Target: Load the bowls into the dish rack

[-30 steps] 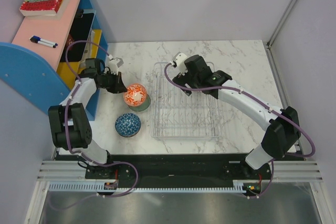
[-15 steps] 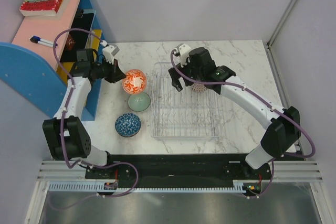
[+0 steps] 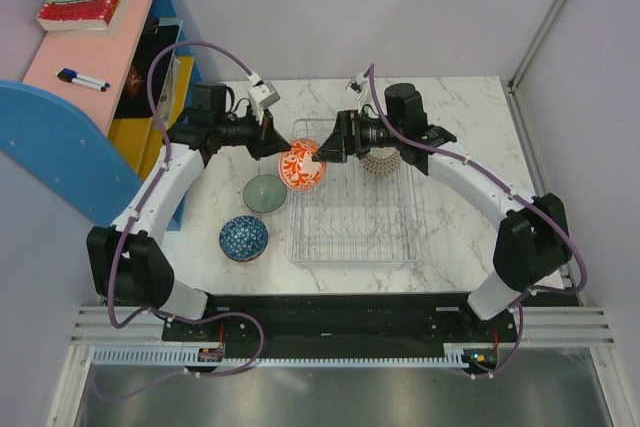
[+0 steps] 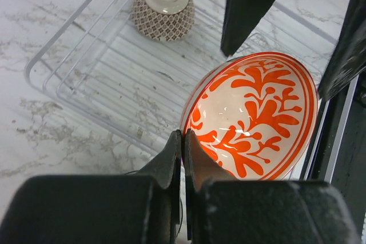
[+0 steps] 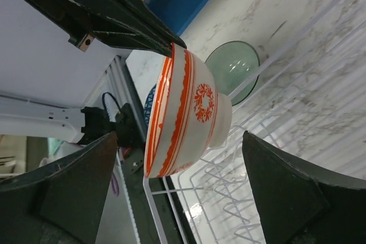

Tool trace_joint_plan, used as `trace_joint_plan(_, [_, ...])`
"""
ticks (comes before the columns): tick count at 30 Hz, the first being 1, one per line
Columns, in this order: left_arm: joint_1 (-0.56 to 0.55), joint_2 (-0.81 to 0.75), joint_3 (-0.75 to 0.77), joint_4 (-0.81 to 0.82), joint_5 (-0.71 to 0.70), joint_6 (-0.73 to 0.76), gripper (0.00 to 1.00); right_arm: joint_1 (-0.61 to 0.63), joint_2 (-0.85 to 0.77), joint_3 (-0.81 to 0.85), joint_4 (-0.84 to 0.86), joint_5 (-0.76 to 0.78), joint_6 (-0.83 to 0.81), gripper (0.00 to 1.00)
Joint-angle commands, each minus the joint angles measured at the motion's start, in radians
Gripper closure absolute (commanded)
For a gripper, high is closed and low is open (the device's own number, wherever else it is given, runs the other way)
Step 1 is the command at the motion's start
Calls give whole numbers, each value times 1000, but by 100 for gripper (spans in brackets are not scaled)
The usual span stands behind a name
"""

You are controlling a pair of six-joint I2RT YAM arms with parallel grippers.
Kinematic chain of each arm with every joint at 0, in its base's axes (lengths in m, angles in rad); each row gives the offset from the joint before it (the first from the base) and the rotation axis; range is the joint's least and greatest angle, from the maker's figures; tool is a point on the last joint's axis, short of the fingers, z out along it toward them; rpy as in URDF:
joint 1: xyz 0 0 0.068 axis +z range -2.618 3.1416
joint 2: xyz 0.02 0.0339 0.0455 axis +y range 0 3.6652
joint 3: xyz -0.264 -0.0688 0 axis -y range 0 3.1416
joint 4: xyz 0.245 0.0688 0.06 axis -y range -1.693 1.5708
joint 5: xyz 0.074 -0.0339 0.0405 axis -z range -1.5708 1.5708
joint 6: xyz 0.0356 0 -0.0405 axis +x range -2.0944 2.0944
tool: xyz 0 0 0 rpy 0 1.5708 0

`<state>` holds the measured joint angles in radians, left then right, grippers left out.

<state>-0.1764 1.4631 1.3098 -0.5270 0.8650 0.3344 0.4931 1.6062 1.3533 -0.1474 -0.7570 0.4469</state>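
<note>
left gripper [image 4: 183, 136] pinched, right gripper [image 5: 178, 141] (opposite) wide

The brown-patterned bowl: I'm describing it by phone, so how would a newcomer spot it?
Find the silver wire dish rack on the marble table. Near its far right corner sits the brown-patterned bowl. It alone rests in the rack, upside down, cream foot up; the orange bowl, green bowl and blue bowl do not.

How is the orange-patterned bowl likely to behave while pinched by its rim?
The orange-patterned bowl looks glossy and rigid, so probably slippery and breakable. The left gripper pinches only its rim, so it may pivot or slip. Held on edge, it could roll if released.
</note>
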Motion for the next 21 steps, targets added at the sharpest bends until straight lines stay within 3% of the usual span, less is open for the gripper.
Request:
trace_joint_plan(1, [-43,29,92,50,69,-18,98,-25,50,-60,170,-172,136,3])
trace_joint_plan(21, [-90,43,111,52,83,-11,98,-70,100,-166,442,-300,331,3])
